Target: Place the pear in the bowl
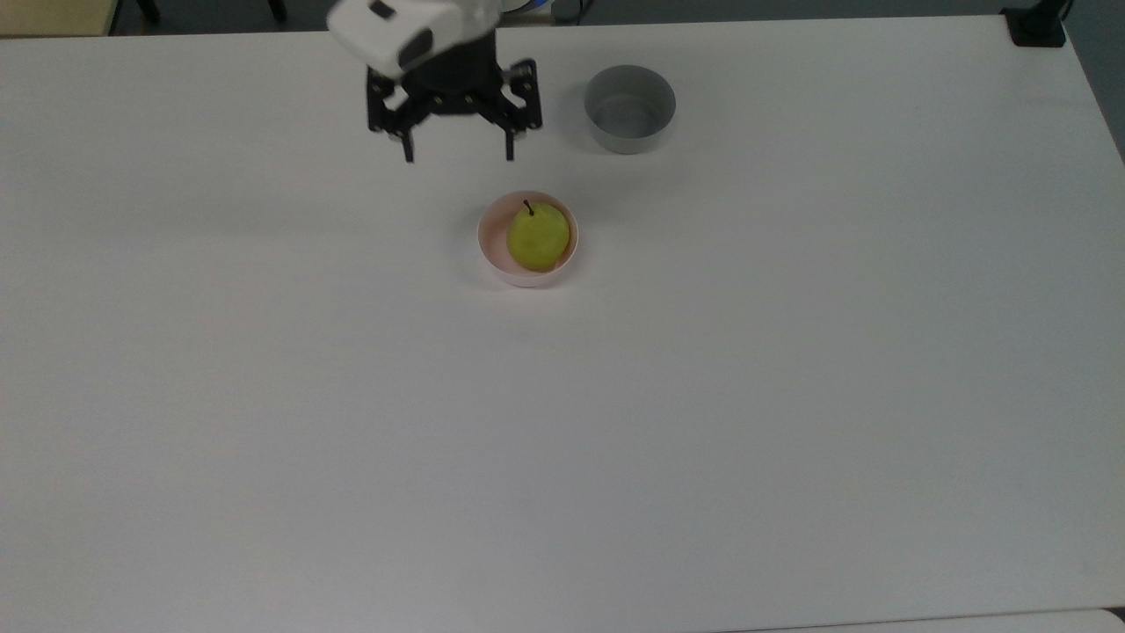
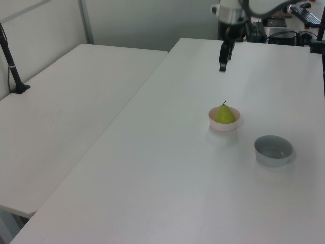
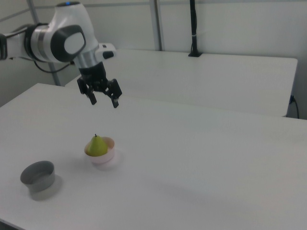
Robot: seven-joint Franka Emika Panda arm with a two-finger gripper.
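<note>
One pear (image 1: 537, 237) sits upright in the pink bowl (image 1: 492, 249), stem up, leaning toward the rim nearer the grey bowl (image 1: 630, 108). Above and well apart from the pink bowl, the gripper (image 1: 458, 151) hangs empty with fingers spread wide. The placing looks done; any coming move is likely away from the pink bowl.

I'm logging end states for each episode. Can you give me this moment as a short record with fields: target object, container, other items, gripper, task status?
target object: small yellow-green pear with dark stem, upright
container: small round pale pink plastic bowl, holding the pear
other items: grey straight-sided bowl, nothing visible inside it
surface: white table
gripper: black two-finger gripper, open, raised above the table, apart from both bowls
task status: pear rests in the pink bowl; looks complete
</note>
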